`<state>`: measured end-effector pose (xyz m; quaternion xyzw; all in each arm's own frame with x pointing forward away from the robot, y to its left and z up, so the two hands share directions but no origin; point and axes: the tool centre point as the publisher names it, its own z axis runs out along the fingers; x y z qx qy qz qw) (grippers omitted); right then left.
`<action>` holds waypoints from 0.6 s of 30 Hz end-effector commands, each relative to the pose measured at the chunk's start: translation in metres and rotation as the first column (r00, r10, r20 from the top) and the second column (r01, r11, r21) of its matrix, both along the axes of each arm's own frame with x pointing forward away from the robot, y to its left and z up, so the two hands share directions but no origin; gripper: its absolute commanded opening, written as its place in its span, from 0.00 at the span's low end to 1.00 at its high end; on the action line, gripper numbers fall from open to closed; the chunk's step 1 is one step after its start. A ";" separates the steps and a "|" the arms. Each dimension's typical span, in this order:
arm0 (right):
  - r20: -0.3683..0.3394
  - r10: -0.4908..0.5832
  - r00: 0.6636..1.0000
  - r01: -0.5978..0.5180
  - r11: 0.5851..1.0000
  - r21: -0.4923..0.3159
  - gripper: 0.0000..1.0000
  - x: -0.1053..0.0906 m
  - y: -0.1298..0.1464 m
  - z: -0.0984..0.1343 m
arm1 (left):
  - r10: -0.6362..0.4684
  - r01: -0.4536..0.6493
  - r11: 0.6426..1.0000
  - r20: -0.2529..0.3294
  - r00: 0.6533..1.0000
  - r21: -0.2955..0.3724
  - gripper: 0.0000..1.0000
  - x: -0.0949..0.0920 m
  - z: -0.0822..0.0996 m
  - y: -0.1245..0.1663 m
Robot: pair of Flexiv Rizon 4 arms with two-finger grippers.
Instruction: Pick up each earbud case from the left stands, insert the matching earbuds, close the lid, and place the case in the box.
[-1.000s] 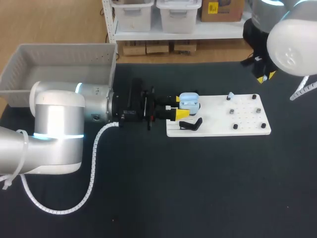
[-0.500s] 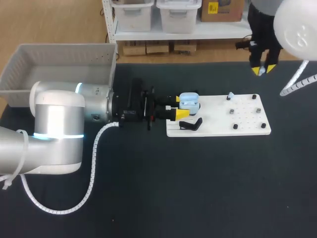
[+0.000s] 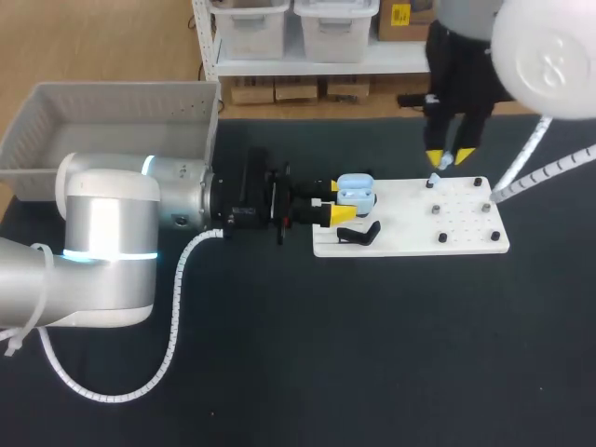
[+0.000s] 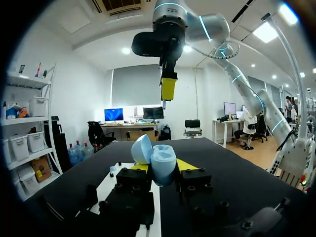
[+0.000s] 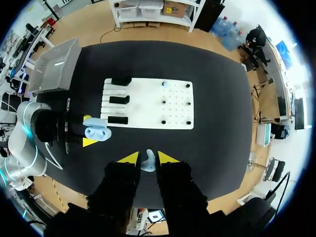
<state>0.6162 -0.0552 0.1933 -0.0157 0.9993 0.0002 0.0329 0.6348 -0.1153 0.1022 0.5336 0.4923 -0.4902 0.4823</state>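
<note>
Left gripper [image 3: 338, 200] clamped on the open blue case [image 3: 356, 190], right at the white board's [image 3: 410, 235] left edge. Right gripper [image 3: 449, 156] pinches an earbud [image 5: 149, 162] above the board's far edge.

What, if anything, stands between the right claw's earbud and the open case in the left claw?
Nothing visible: the right claw holds the earbud up over the table, and only open air separates it from the case in the left claw.

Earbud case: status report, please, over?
Left pincer shut on open earbud case. Right pincer shut on an earbud, high by the white board. Nothing in the way.
</note>
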 end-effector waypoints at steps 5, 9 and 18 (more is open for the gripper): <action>-0.001 -0.003 1.000 0.003 1.000 -0.006 0.00 0.001 0.002 0.000 | 0.006 -0.006 1.000 0.003 1.000 -0.002 0.00 -0.001 -0.001 0.000; -0.001 -0.003 1.000 0.003 1.000 -0.006 0.00 0.001 0.002 0.000 | 0.006 -0.006 1.000 0.003 1.000 -0.002 0.00 -0.001 -0.001 0.000; -0.013 0.001 1.000 0.000 0.999 0.038 0.00 -0.005 0.024 -0.006 | 0.006 -0.006 1.000 0.003 1.000 -0.002 0.00 -0.001 -0.001 0.000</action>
